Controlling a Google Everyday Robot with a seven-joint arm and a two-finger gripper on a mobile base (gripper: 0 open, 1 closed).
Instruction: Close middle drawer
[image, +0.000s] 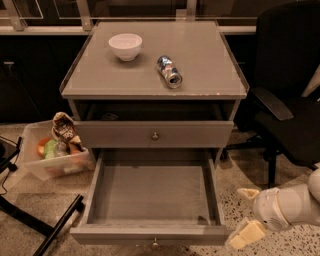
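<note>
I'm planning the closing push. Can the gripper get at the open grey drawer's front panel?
Probably yes: the two-finger gripper hangs just right of the front panel of the pulled-out grey wooden drawer, with nothing visible between them.

tool (243, 215) right of middle drawer (150, 196) | bowl (125, 46) left of can (169, 71)

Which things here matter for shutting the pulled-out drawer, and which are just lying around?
For the job:
middle drawer, pulled out
its knob
gripper, jaws open, low beside the drawer's front right corner

Lying about:
white bowl on the cabinet top
can on its side, on the cabinet top
plastic bin on the floor
black chair
</note>
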